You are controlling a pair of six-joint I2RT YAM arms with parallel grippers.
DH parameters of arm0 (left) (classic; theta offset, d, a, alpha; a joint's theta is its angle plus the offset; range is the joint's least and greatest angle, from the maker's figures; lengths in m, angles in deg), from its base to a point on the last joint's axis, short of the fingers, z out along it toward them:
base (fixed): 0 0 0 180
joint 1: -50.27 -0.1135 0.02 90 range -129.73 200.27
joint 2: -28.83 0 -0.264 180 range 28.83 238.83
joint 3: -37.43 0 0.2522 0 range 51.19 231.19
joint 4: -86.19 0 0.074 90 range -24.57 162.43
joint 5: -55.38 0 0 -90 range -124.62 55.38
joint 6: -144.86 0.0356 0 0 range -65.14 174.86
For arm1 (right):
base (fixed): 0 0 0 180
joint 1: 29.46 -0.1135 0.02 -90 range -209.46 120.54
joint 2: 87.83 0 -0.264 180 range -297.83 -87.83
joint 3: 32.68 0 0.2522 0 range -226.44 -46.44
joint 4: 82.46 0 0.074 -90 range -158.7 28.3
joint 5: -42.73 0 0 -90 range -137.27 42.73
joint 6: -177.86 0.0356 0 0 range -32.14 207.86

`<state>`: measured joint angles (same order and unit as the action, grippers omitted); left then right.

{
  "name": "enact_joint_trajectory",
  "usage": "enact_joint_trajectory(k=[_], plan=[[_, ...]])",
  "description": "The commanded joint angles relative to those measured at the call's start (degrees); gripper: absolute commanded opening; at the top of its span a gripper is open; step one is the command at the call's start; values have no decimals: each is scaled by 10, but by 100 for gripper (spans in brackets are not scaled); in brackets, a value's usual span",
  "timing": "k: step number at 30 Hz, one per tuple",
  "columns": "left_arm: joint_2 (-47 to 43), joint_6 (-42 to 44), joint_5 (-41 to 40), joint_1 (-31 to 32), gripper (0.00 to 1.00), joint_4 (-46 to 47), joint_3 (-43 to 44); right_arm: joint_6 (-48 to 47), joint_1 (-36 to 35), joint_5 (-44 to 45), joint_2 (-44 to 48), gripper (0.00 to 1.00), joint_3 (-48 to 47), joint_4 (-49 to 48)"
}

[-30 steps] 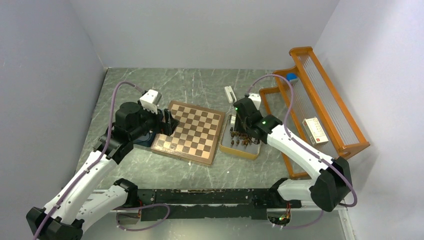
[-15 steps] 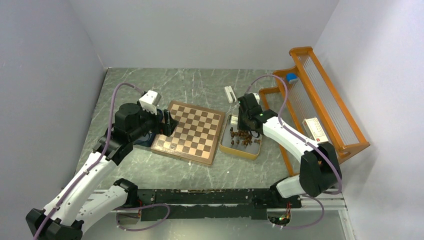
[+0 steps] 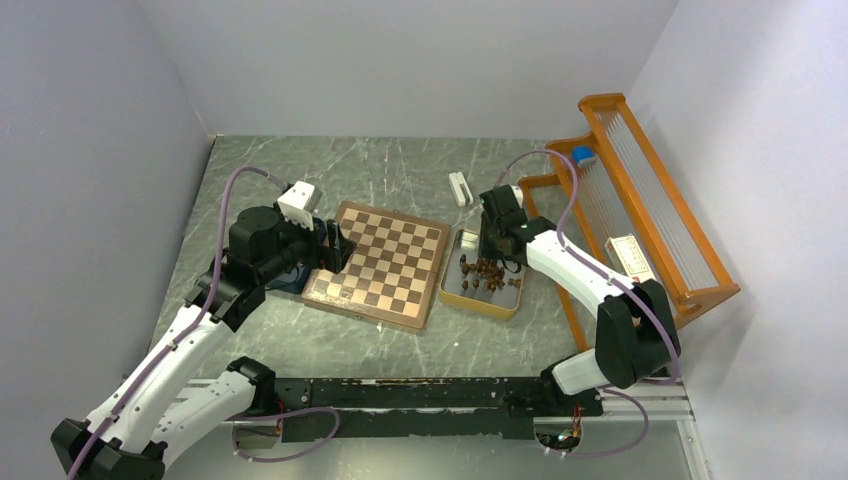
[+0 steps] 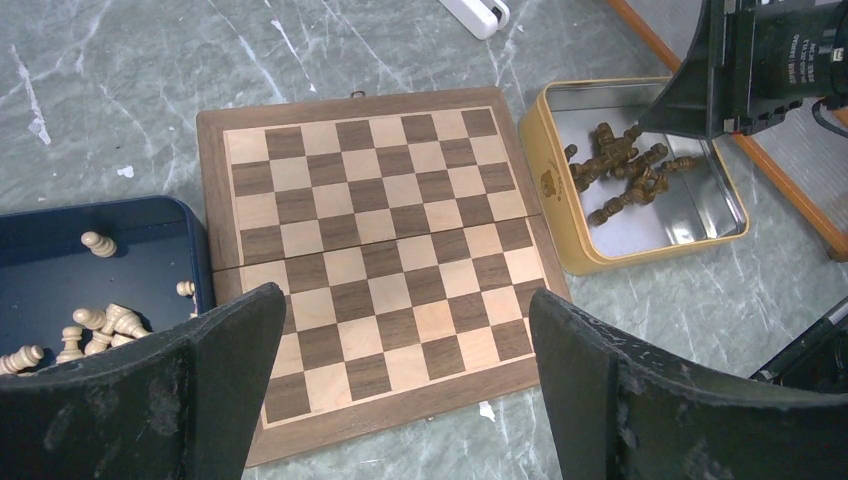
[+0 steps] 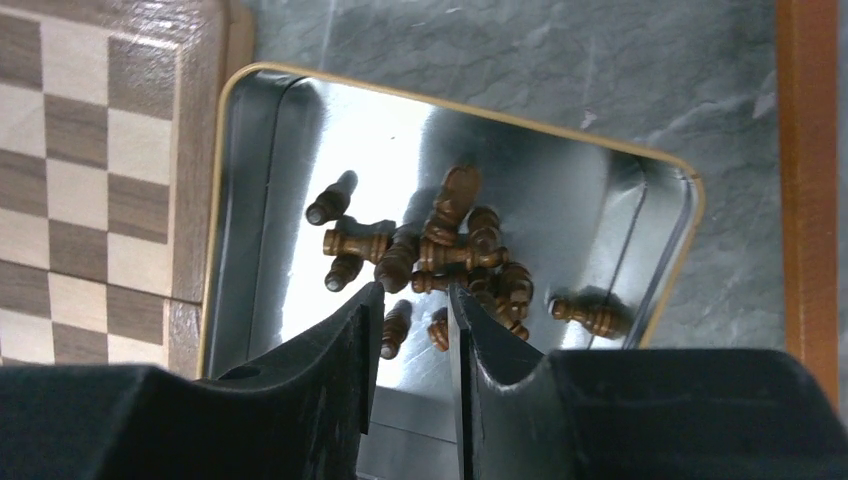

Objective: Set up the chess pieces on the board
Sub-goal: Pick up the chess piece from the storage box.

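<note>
Now that the right hand [image 5: 413, 292] has come down over the tray [image 5: 225, 200] with its jaws narrowed to an empty slit, no piece looks lifted yet. The left hand [image 4: 405, 300] hangs wide open over the bare board [image 4: 380, 260] at mid-counter. The chess pieces [image 5: 450, 250], dark and slim, lie tumbled in the tray beside the board's right edge

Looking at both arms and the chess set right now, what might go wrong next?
The dark pieces lie jumbled and overlapping in the tin, so the right tool, jaws nearly together just over them, may pinch two or take one crooked. The left tool hangs wide open at the edge of the board, possibly in the way of deliveries.
</note>
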<state>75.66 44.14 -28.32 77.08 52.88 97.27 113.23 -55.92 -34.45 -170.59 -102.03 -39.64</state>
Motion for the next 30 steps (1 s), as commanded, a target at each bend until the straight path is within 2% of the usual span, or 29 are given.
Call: enact_joint_trajectory(k=[1, 26, 30], plan=[[-6, 7, -6, 2, 96, 13, -3, 7, 27, 0, 11, 34, 11, 14], [-4, 9, -8, 3, 96, 12, -3, 12, 36, -2, -27, 34, 45, 0], [-3, 9, -8, 3, 96, 12, -2, 10, 36, -1, -28, 31, 47, -1]])
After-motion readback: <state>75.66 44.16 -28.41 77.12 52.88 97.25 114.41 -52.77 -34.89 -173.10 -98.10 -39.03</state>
